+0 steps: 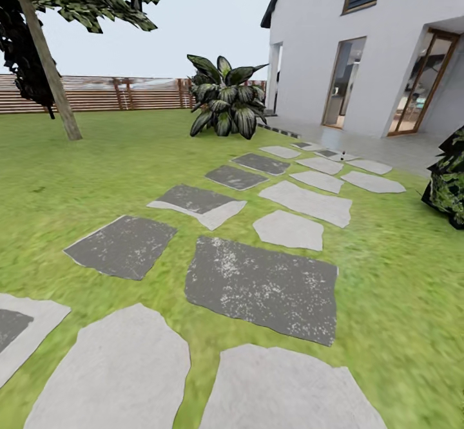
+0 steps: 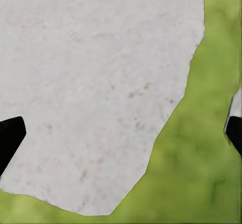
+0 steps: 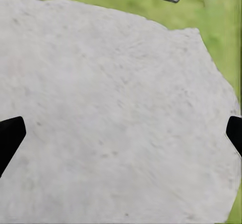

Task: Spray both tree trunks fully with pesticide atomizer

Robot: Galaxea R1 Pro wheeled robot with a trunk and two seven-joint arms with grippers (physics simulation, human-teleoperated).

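Observation:
A tree [image 1: 48, 62] with a bare, leaning grey-brown trunk [image 1: 57, 94] stands at the far left of the lawn in the head view, its green crown overhead. The pesticide atomizer is small and dark on the far paving stones near the house. In the left wrist view my left gripper [image 2: 121, 138] is open, its black fingertips [image 2: 9, 135] far apart over a pale paving stone [image 2: 91, 82] and grass [image 2: 201, 163]. My right gripper [image 3: 121, 138] is likewise open, black fingertips [image 3: 10, 133] wide apart above another pale stone [image 3: 116, 113]. Nothing is held in either.
Grey and dark paving stones [image 1: 261, 287] run across the grass [image 1: 399, 274] toward the white house [image 1: 361, 42]. A broad-leaved plant [image 1: 225, 100] stands mid-lawn, a dark shrub [image 1: 448, 181] at the right edge. The brown slat fence [image 1: 122, 94] closes the back.

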